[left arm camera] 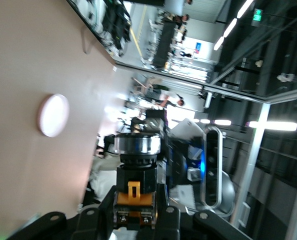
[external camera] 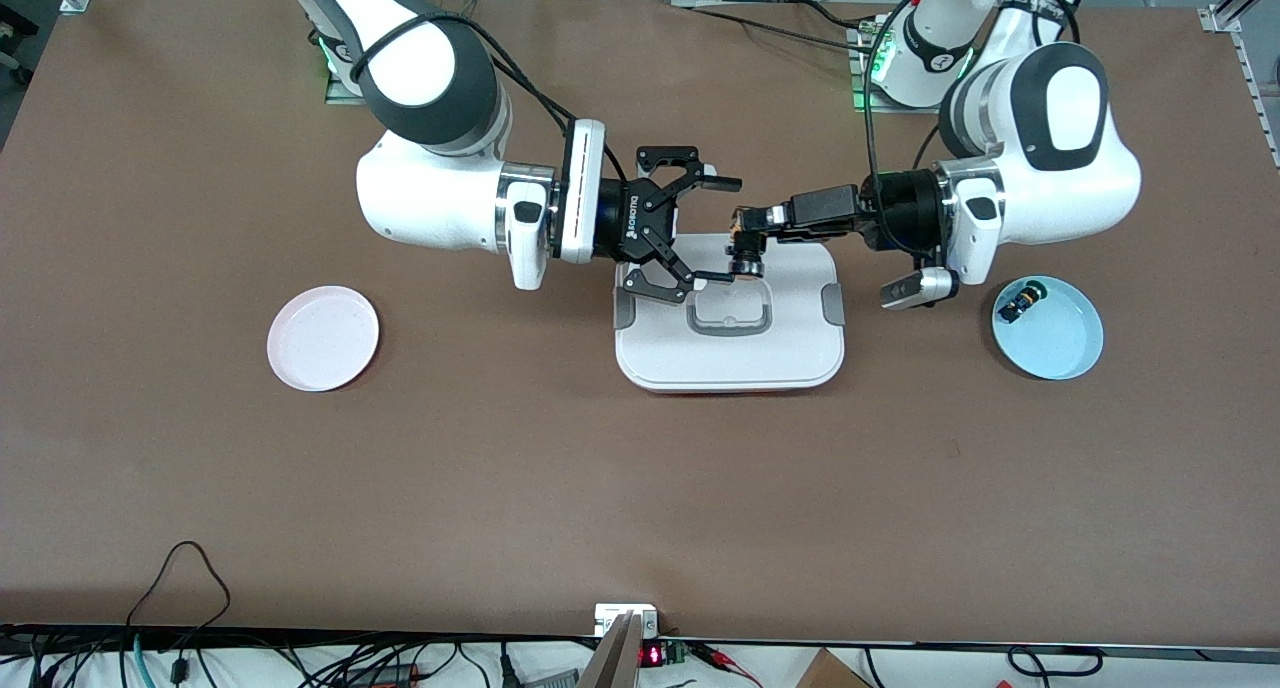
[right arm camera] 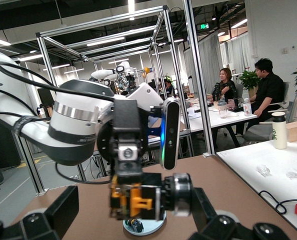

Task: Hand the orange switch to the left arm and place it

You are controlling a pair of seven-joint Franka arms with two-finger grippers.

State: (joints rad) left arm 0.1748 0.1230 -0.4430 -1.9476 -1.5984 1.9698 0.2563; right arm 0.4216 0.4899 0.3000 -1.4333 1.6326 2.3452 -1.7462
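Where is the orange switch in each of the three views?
Front view: the orange switch is held by the left gripper over the box.
Left wrist view: low centre, clamped between black fingers.
Right wrist view: low centre, between the open right gripper's fingers.
Shared landmark: the blue plate.

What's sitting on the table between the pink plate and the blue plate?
The white box lies between the pink plate and the blue plate, as the front view shows.
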